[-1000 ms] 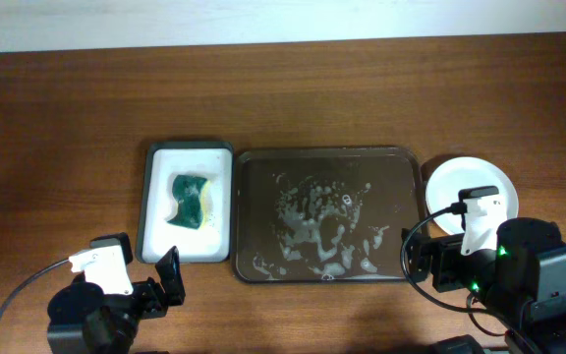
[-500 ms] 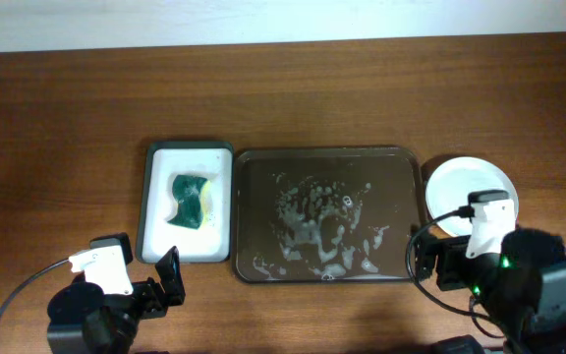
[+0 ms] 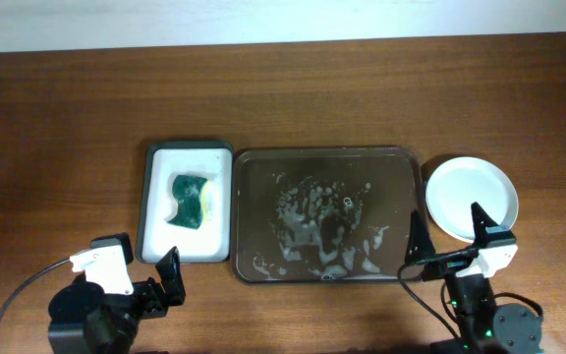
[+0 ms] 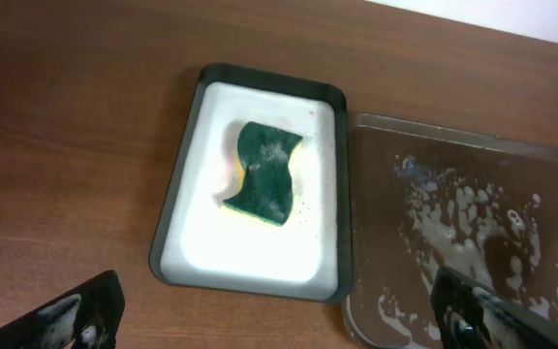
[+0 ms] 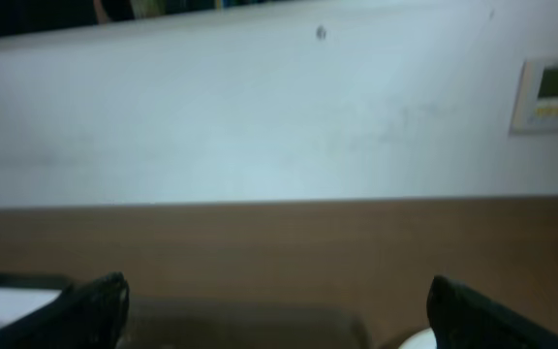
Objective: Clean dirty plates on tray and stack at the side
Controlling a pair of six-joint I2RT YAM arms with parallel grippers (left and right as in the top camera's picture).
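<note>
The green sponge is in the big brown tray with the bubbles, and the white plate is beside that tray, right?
No. The sponge lies in the small white tray, left of the brown tray; the overhead view shows it. The white plate is beside the brown tray.

right hand point(image 3: 448, 234) tipped upward, white plate point(image 3: 470, 195) just ahead of it now fully uncovered

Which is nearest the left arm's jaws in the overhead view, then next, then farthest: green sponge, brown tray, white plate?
1. Green sponge, in the white-lined tray, left side.
2. Brown tray, in the middle.
3. White plate, far right.
</note>
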